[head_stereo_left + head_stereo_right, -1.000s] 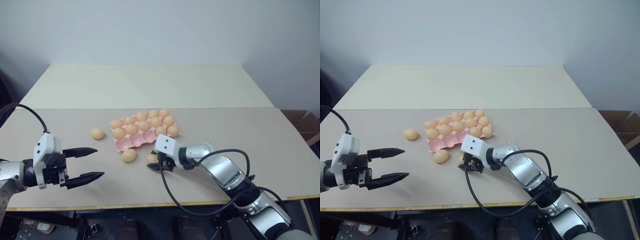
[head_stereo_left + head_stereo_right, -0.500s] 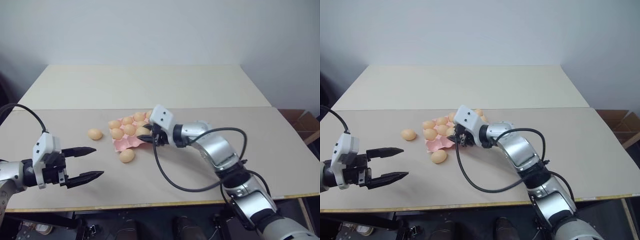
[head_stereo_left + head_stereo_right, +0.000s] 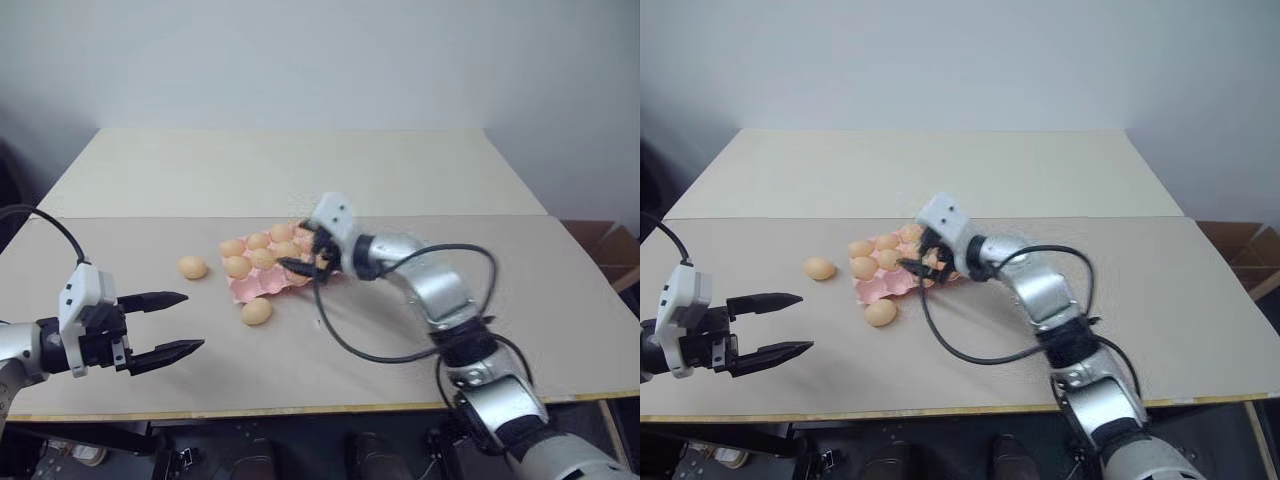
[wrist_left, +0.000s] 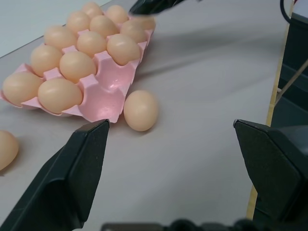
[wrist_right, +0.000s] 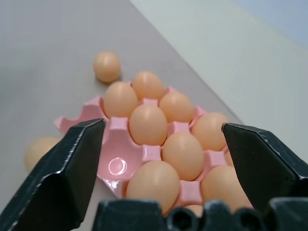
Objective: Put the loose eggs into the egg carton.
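Behind the scene stands a plain pale wall, and below it a light beige surface point(image 3: 560, 300) carries all the things. Near the middle of this surface lies the egg carton point(image 3: 262, 285), a pink moulded tray. Most of its cups hold eggs; in the right wrist view one cup point(image 5: 117, 165) at the front corner shows bare pink.

Two loose eggs lie on the surface outside the tray. One loose egg point(image 3: 193, 267) is at about 9 o'clock from the carton, near it but apart from it. The other loose egg point(image 3: 257, 311) lies at about 6 o'clock from the carton, just beside its front edge.

The right end effector point(image 3: 307, 252) hangs over the 3 o'clock end of the carton, above the eggs there. In the right wrist view its two black fingers point(image 5: 65, 173) stand wide apart and nothing is between them; the filled cups are seen in the gap.

The left end effector point(image 3: 168, 323) is at about 8 o'clock from the carton, well apart from it, above the near part of the surface. Its fingers point(image 4: 72, 173) are spread wide too and hold nothing. In the left wrist view the nearer loose egg and the carton are seen between the two fingers, farther away.
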Motion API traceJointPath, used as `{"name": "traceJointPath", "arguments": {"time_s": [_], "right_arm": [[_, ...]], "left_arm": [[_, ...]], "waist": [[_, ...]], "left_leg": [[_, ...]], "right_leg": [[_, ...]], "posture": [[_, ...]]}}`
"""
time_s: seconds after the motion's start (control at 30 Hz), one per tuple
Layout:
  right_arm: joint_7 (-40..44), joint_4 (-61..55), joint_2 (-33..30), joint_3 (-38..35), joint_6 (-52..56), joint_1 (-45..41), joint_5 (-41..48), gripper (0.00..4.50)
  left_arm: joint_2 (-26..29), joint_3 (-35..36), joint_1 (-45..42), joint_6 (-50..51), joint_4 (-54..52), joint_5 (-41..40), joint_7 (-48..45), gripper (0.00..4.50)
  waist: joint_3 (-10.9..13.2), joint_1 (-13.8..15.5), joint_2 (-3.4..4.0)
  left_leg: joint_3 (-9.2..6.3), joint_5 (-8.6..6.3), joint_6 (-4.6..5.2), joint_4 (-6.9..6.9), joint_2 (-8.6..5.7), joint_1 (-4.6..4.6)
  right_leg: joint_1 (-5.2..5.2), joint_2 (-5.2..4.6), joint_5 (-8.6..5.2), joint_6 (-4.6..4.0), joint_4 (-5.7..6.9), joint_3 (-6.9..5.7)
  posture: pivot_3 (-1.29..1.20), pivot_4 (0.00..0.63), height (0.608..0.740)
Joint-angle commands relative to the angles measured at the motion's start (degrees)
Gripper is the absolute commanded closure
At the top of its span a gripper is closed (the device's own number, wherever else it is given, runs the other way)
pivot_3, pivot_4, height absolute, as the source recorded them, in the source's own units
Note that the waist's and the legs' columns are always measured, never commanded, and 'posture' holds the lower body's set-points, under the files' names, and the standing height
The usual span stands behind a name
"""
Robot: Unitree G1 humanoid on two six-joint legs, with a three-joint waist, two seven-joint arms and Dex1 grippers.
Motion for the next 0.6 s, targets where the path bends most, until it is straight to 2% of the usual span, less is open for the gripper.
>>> {"name": "traceJointPath", "arguments": {"time_s": [0.03,0.17,0.33,0.6], "right_arm": [[4.92,-8.59,-6.98,-8.76,1.96,5.39,6.56,0.06],[15.18,-13.48,-18.37,-20.3,0.75,16.45,15.6,0.06],[28.32,-14.02,-29.9,-29.48,-2.57,28.41,22.16,0.06],[25.85,-15.9,-31.03,-29.96,-3.67,30.54,24.33,0.06]], "left_arm": [[0.61,2.11,0.67,-0.59,-0.33,0.09,-0.36,0.0],[0.42,2.83,1.79,-1.21,0.63,0.58,-0.83,0.0],[0.32,2.85,2.09,-1.57,1.61,1.09,-1.31,0.0],[0.21,0.85,0.15,-1.11,1.61,0.97,-0.64,0.0]], "waist": [[-0.01,0.06,-0.01],[0.0,0.33,-0.01],[0.0,0.0,-0.01],[-0.01,-0.54,-0.03]], "left_leg": [[0.03,-0.01,-0.01,0.0,-0.01,0.0],[0.07,-0.01,-0.02,-0.02,-0.01,0.01],[0.07,-0.01,-0.01,-0.03,0.02,0.14],[0.09,-0.02,-0.03,-0.04,0.04,0.5]], "right_leg": [[0.01,-0.02,-0.03,-0.04,-0.02,0.02],[-0.01,-0.01,-0.1,-0.14,-0.02,0.04],[0.01,0.07,-0.2,-0.31,0.03,0.13],[0.14,0.11,-0.2,-0.33,0.08,0.23]], "posture": [[0.0,0.15,0.74],[0.0,0.15,0.74],[0.0,0.15,0.74],[0.0,0.15,0.74]]}}
